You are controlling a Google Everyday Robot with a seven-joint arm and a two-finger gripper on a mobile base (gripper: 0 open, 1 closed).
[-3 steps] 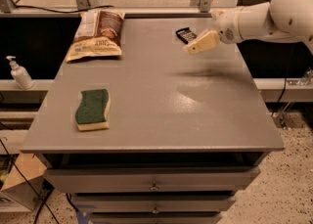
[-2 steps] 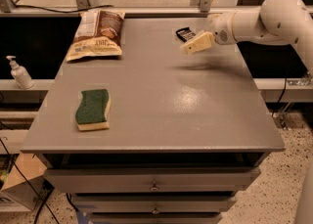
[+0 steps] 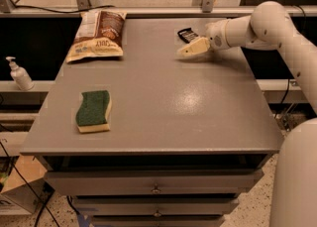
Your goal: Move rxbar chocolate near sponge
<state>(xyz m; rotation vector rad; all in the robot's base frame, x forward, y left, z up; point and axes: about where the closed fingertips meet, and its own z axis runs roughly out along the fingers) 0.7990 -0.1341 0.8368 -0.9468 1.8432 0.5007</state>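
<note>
On the grey table (image 3: pixel 163 107) are laid the sponge (image 3: pixel 93 110) at front left, a snack bag (image 3: pixel 98 35) at back left and the rxbar chocolate (image 3: pixel 187 34) at back right. The gripper (image 3: pixel 185 51) is held low, just beside the rxbar chocolate.

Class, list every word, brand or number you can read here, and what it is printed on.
On the snack bag: brown lettering, too blurred to read.
On the rxbar chocolate: pale lettering, too small to read.
On the sponge, the pump bottle and the gripper beside the bar: no text visible.
</note>
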